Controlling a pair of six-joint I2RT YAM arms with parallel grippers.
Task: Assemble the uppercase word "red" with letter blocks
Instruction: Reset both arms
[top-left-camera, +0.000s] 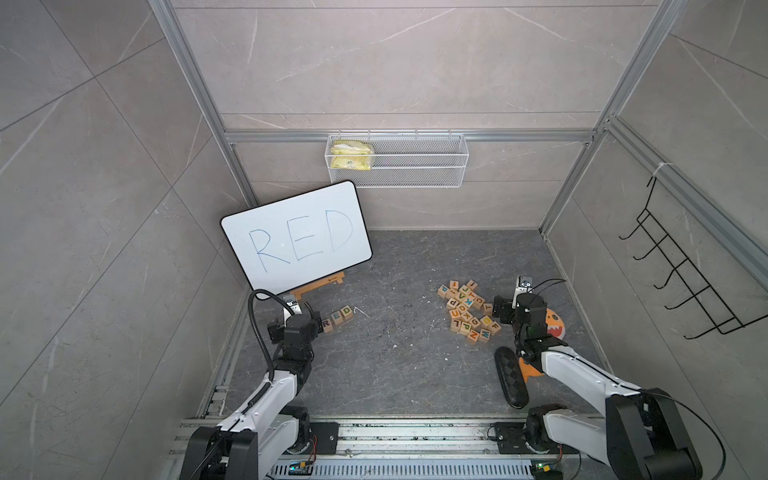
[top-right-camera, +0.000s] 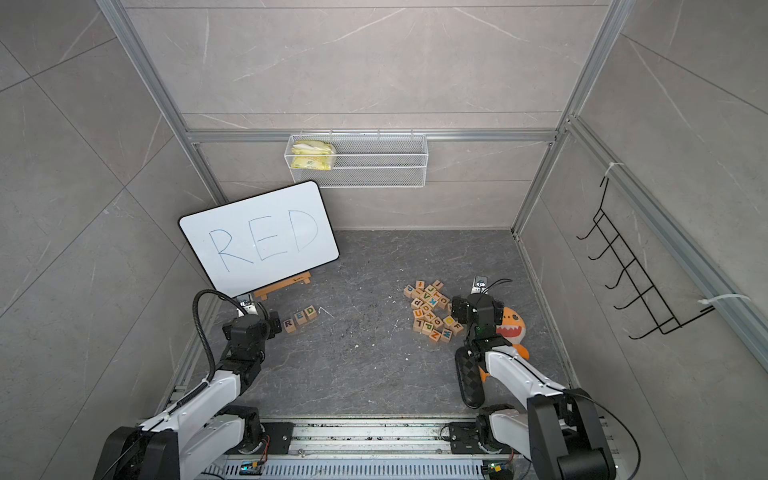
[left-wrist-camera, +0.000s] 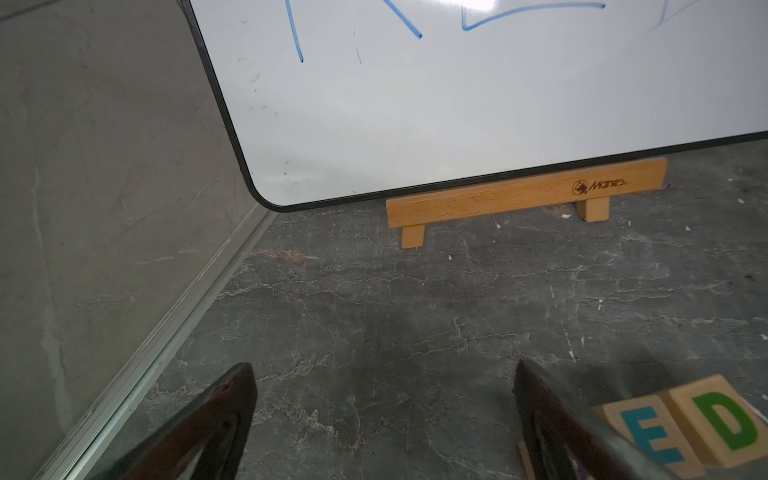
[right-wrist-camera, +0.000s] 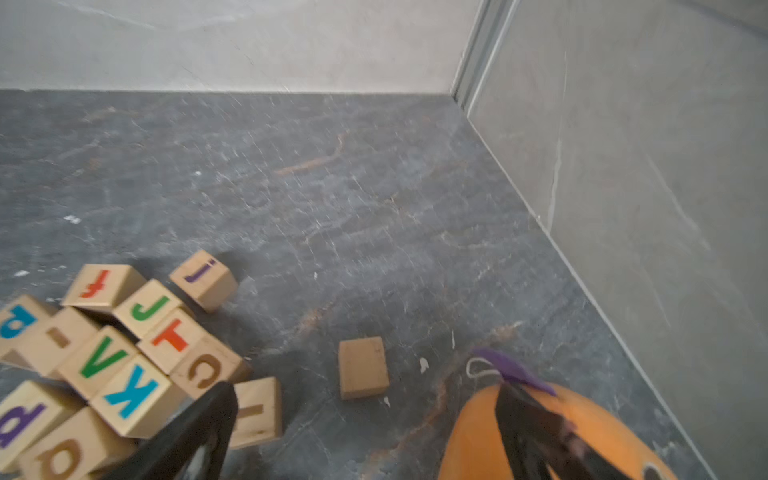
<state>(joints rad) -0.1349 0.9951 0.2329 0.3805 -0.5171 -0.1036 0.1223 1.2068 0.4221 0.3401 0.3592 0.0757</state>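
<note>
My left claw is hanging wide open with nothing in it. Going outward from there, the letter blocks spelling R-E-D are lying just off one finger. In the left wrist view that finger is covering most of the R, with E and D showing right past it.

In both top views the row is sitting on the table in the lower left of the frame, just toward the right from the claw. Its long axis is running diagonally up and to the right, roughly along the bottom edge of the whiteboard behind it.

So I'm guessing the word is done, and the next move is lifting away from the R end, not sweeping across it.

My right claw is gaping wide and empty too, well apart from the row, hovering between the spare pile and the orange shark plush. The left arm is the nearer one by far.
</note>
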